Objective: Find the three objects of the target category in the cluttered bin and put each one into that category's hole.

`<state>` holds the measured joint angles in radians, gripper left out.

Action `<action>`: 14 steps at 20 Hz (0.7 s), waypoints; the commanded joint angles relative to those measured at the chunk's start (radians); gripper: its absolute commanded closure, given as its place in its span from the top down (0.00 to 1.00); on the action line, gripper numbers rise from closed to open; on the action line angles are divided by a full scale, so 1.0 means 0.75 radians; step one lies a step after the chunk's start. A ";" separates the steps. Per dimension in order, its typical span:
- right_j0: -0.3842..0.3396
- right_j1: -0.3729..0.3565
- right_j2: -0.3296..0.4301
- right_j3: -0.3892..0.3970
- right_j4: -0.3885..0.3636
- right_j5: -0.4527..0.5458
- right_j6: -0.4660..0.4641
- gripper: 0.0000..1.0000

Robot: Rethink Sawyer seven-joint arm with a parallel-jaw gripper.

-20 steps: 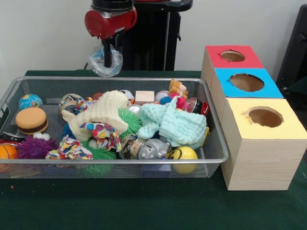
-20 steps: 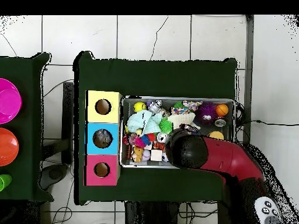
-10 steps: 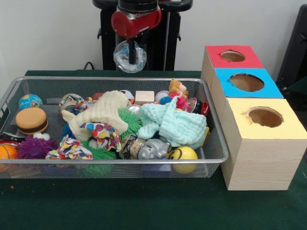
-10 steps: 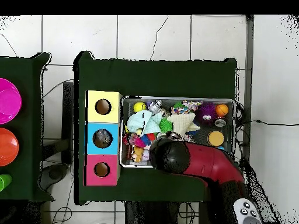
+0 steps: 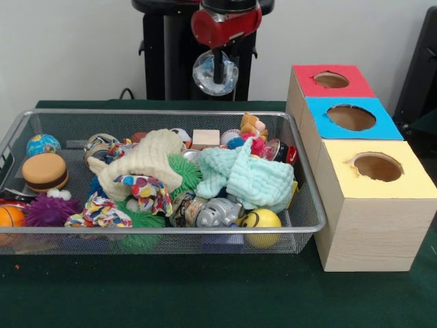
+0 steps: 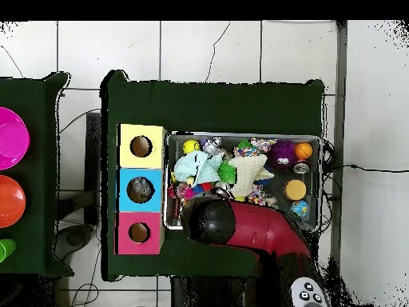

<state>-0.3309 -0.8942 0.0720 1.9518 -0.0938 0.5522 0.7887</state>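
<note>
I see the green-covered table (image 5: pixel 205 294) carrying a wire mesh bin (image 5: pixel 164 232) at centre-left and a three-hole wooden box (image 5: pixel 369 219) touching its right side.

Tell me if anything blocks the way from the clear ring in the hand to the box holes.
Nothing visible does. The hand holds the clear ring above the bin's far rim, higher than the toys. The red box, blue box and yellow box have bare tops with open holes.
</note>
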 commanded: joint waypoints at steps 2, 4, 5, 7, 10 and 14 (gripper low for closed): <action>0.088 -0.029 -0.071 0.013 0.099 0.065 0.485 0.00; 0.104 -0.049 -0.091 -0.014 0.103 0.126 0.483 0.00; 0.108 -0.059 -0.101 -0.023 0.103 0.151 0.478 0.00; 0.149 -0.071 -0.118 -0.071 0.109 0.219 0.505 0.00; 0.180 -0.072 -0.127 -0.106 0.126 0.261 0.529 0.00; 0.199 -0.051 -0.125 -0.135 0.174 0.256 0.568 0.00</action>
<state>-0.1921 -0.9411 -0.0082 1.9255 -0.0273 0.6303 0.8896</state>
